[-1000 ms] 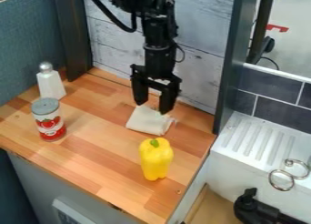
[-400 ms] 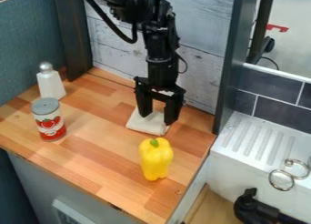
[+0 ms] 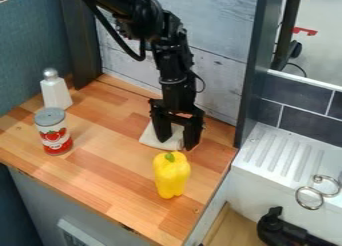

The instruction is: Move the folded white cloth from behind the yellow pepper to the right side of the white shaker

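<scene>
Wooden surface [image 3: 97,172] spans the frame's left and lower middle, with a can [image 3: 53,132] and a shaker [image 3: 56,92] at left. Near the centre, the end effector [image 3: 176,142] is open, fingers apart over the white cloth [image 3: 148,136]; a yellow pepper [image 3: 172,176] stands just below.

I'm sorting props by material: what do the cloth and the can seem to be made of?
The cloth looks like matte woven fabric, judging by its soft, folded shape. The can seems to be metal, given its smooth gray top, with a printed label around it.
</scene>
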### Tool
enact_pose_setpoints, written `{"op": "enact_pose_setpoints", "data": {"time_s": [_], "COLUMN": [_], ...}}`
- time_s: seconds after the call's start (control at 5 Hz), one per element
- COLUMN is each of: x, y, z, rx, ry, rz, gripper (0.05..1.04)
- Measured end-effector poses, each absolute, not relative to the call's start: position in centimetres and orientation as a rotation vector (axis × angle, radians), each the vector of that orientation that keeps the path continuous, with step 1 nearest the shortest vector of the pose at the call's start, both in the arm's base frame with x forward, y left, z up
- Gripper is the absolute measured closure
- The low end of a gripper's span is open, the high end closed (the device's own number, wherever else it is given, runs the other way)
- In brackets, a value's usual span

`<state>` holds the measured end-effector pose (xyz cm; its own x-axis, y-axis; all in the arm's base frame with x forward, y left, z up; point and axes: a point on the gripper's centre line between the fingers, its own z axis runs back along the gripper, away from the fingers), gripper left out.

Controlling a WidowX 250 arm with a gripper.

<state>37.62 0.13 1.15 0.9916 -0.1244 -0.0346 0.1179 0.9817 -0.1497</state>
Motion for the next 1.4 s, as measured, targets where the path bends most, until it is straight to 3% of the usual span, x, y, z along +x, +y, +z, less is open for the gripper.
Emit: {"op": "enact_pose_setpoints", "data": {"time_s": [0.6, 1.0, 1.2, 1.4], "x": [34.7, 36.9, 38.7, 39.4], "y": [7.2, 12.5, 14.2, 15.0], "z": [1.2, 0.6, 0.7, 0.8], "rx": [-0.159, -0.177, -0.176, -0.157], "ry": [0.119, 0.112, 0.051, 0.068], "rz": [-0.016, -0.087, -0.129, -0.15], "gripper": [0.083, 0.083, 0.082, 0.083]}}
